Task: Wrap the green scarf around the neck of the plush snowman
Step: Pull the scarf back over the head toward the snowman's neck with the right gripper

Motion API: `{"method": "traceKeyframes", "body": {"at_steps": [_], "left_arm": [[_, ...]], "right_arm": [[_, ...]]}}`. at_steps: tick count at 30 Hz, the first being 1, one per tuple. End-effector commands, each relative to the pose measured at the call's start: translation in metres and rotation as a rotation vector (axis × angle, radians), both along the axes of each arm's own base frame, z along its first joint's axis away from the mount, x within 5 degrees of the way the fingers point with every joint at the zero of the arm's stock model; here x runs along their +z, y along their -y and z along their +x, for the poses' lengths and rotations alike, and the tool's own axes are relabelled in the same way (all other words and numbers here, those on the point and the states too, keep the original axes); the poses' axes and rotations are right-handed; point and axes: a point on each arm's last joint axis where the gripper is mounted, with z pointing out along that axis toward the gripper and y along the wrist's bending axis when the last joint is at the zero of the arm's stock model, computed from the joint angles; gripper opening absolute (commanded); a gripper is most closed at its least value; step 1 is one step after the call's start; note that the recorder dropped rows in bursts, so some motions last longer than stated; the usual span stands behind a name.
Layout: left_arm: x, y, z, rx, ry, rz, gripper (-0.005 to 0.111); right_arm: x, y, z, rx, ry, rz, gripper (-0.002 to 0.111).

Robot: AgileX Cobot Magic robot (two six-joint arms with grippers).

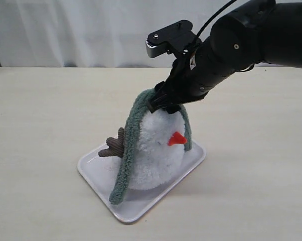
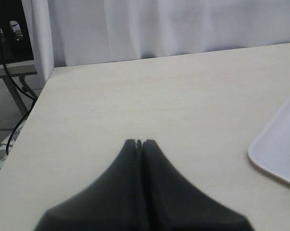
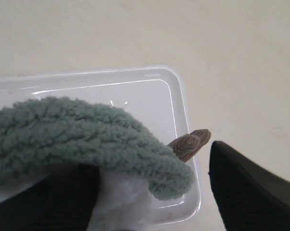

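Draping underway: green scarf [image 1: 127, 150] arches over plush snowman [image 1: 153, 153]; right claw [image 1: 163, 104] spread, left claw [image 2: 139, 143] pressed together; next, cross ends.

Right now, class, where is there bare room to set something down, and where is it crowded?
Bare tabletop lies left of the tray up to the curtain, and right of it. Crowded: the snowman and scarf fill the tray, the right arm over them.

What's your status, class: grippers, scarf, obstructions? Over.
Left gripper shut, off the tray. Right gripper open atop snowman. Green scarf draped over its head, not round neck. Nothing seen blocking.
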Motion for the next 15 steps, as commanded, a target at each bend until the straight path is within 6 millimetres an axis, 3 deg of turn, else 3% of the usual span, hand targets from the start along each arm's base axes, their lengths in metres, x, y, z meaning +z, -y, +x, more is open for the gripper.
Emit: {"method": "traceKeyframes", "body": {"at_steps": [1,15], "left_arm": [[0.0,0.0,0.0,0.001,0.015,-0.002,0.0],[0.0,0.0,0.0,0.001,0.015,-0.002,0.0]], "right_arm": [[-0.003,0.002,-0.003,-0.008,-0.045,-0.032,0.062],[0.022,0.009,-0.021,-0.034,-0.076,0.03,0.062]]}}
